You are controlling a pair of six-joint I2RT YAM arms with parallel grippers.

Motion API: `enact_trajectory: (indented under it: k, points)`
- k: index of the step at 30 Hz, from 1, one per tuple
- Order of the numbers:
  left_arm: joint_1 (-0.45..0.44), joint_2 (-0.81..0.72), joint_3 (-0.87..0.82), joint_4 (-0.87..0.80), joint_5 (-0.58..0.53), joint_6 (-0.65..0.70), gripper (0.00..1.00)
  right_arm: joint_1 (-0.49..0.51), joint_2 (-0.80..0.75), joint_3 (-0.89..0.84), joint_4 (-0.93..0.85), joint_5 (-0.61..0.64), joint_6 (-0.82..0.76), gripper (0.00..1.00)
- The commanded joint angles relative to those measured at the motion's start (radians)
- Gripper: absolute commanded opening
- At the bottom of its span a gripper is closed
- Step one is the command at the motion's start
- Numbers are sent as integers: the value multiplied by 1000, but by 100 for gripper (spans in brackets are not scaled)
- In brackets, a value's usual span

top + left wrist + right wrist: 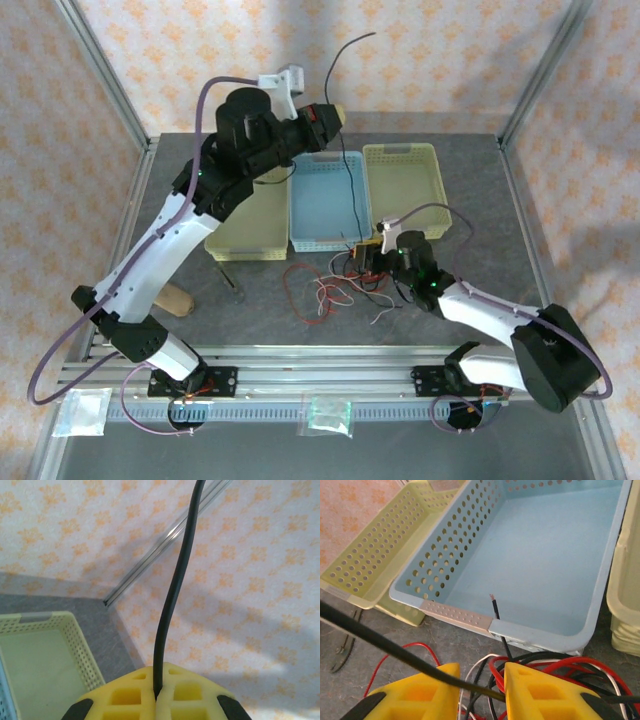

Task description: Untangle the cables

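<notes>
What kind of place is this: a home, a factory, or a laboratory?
Probably a laboratory robot test cell: two robot arms are bolted to a metal rail, patterned backdrop walls enclose the table, and plastic baskets and loose cables are laid out.

The grey table (480, 200) carries three baskets side by side at the back: a yellow-green basket (250, 235) on the left, a blue basket (315, 200) in the middle, a yellow basket (405, 190) on the right; just in front of the blue one, the cables (330, 290) lie in a loose red, white and black tangle; left of them lie a thin dark item (232, 282) and a tan object (178, 298).
</notes>
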Motion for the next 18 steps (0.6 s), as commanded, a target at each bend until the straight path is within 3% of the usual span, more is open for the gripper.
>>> enact_trajectory:
  k: [1,18]
  points:
    - [26,-43,79,-15,17,-13,0,5,11,-24,38,27,12,31]
    - [218,-65,197,68,151,-138,0,4,22,-54,43,28,0,38]
